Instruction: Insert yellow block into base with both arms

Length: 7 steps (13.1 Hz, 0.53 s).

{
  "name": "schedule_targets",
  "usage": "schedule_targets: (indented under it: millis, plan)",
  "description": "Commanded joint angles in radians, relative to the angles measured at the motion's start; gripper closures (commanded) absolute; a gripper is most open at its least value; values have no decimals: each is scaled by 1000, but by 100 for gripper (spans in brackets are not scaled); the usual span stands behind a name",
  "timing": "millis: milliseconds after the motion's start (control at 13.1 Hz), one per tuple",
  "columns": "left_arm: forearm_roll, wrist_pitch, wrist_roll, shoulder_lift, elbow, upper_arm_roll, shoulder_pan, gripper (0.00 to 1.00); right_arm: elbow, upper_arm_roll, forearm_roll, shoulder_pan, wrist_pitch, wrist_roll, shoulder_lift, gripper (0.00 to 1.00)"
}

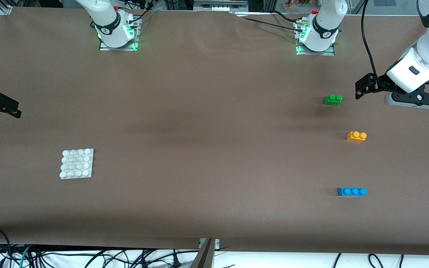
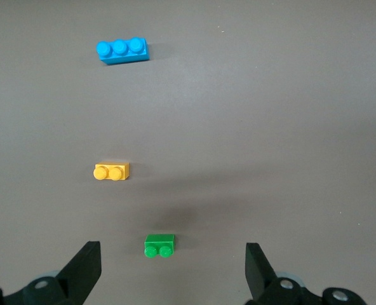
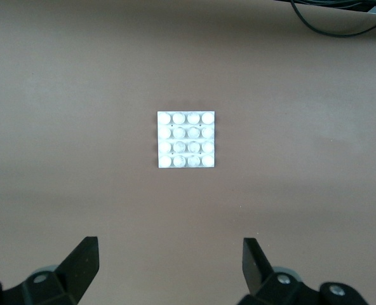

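The yellow block (image 1: 356,136) lies on the brown table toward the left arm's end, studs up; it also shows in the left wrist view (image 2: 111,171). The white base (image 1: 76,163) lies flat toward the right arm's end and shows in the right wrist view (image 3: 186,140). My left gripper (image 1: 362,88) hangs open and empty above the table near the green brick (image 1: 333,99); in its wrist view the gripper (image 2: 172,255) is well above that brick (image 2: 159,244). My right gripper (image 1: 2,106) is open and empty high over the table; in its own view the gripper (image 3: 169,244) is apart from the base.
A blue three-stud brick (image 1: 351,191) lies nearer the front camera than the yellow block; it also shows in the left wrist view (image 2: 122,50). The green brick lies farther from the camera than the yellow block. Cables hang past the table's front edge.
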Motion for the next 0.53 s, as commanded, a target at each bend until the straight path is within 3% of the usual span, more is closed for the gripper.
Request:
schedule_targets:
  millis: [0,457]
  plan:
    - [21,-26,1,15,35,-7,1,0,-2,10,20,-11,-16,64,-14,0]
    - [21,-26,1,15,37,-7,1,0,3,11,18,-6,-16,54,-2,0]
